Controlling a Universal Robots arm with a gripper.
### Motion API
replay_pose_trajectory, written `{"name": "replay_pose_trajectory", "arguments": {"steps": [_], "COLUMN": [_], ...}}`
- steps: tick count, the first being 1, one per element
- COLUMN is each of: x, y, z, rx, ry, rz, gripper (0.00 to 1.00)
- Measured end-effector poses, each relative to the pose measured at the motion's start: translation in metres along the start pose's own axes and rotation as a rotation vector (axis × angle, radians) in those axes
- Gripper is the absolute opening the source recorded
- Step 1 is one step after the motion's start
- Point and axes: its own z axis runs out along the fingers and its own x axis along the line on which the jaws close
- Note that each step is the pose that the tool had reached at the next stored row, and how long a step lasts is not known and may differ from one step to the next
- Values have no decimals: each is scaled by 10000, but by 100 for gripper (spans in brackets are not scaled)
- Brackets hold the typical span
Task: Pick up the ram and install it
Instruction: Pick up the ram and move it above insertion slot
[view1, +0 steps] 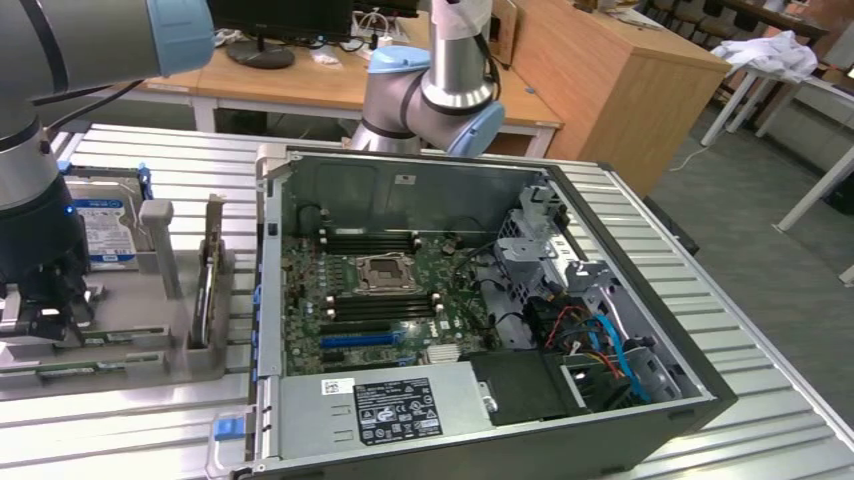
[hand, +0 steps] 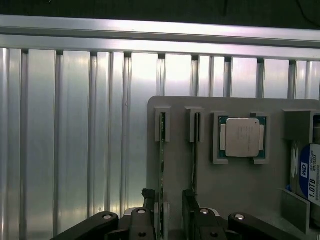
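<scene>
Gripper (hand: 166, 196), jaws apart, straddles the green ram (hand: 161, 150), which stands on edge in the gray holder (hand: 235, 185) on the desk (hand: 75, 125).

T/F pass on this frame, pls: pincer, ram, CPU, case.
1. The pincer is open. True.
2. The ram is already seated in the motherboard. False: it stands on edge in a slot of the gray holder, with the pincer astride it.
3. A CPU lies flat in a nest of the gray holder. True.
4. The computer case is closed up. False: its side is open and the motherboard is exposed.
</scene>
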Motion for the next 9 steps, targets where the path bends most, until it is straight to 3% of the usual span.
{"name": "replay_pose_trajectory", "arguments": {"steps": [9], "x": [3], "y": [1], "z": [74], "rx": [0], "ry": [0], "rz": [0], "gripper": [36]}}
